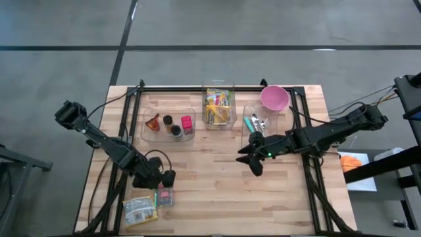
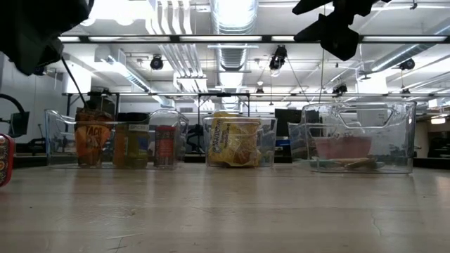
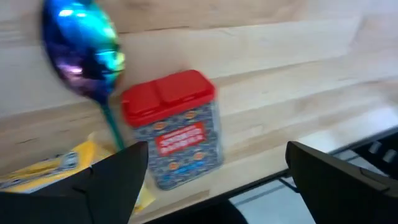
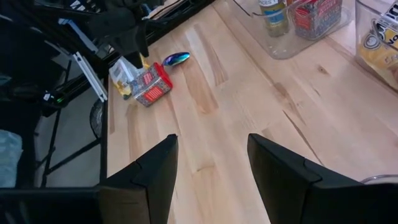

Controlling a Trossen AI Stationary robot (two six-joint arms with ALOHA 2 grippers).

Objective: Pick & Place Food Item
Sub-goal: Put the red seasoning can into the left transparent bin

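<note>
A small tin with a red lid (image 3: pixel 171 127) lies on its side on the wooden table near the front left, also seen as the tin (image 1: pixel 164 196). Beside it lie a yellow packet (image 1: pixel 139 210) and an iridescent spoon (image 3: pixel 84 53). My left gripper (image 1: pixel 162 178) hovers over the tin. In its wrist view my left gripper (image 3: pixel 217 183) is open wide, one finger on either side of the tin and clear of it. My right gripper (image 1: pixel 253 159) hangs open above the table's middle right, nothing between its fingers (image 4: pixel 155 174).
Along the far side stand three clear bins: one with a taco packet and small bottles (image 1: pixel 168 125), one with yellow packets (image 1: pixel 219 105), one with utensils (image 1: pixel 260 122). A pink bowl (image 1: pixel 274 97) sits at the far right. Bare wood lies between the arms.
</note>
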